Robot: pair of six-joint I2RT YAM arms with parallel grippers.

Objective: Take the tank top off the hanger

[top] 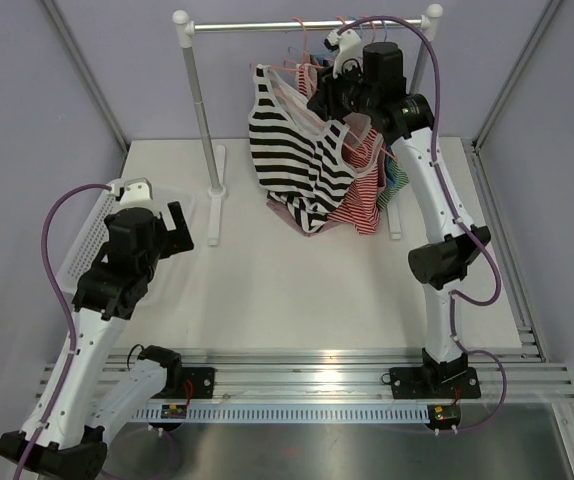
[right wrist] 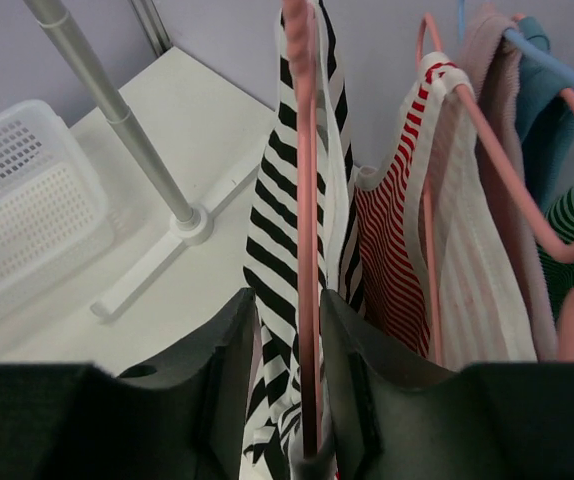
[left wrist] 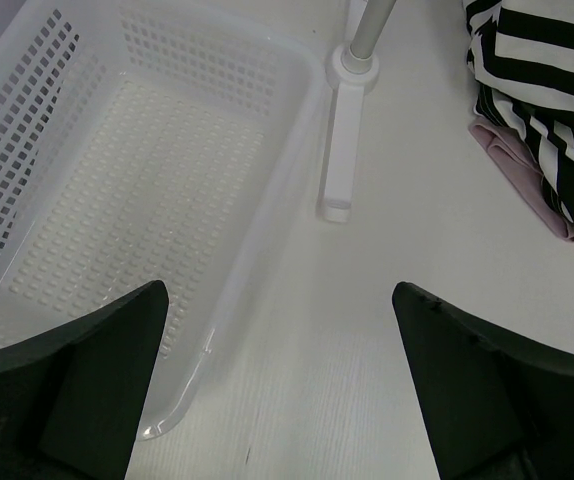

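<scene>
The black-and-white striped tank top (top: 289, 150) hangs from a pink plastic hanger (right wrist: 307, 200) on the metal rail (top: 307, 26), crowded on its right by a red-and-white striped garment (right wrist: 392, 250). The right gripper (right wrist: 287, 305) is closing around that hanger, striped fabric between its fingers. Bare white table (top: 267, 290) lies in front. The left gripper (left wrist: 279, 290) hovers spread wide beside the white perforated plastic basket (left wrist: 117, 180), whose floor shows wall to wall.

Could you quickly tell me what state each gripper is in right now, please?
Left gripper: open, holding nothing.
Right gripper: partly open, closing around the pink hanger, together with a strap of the striped tank top.
</scene>
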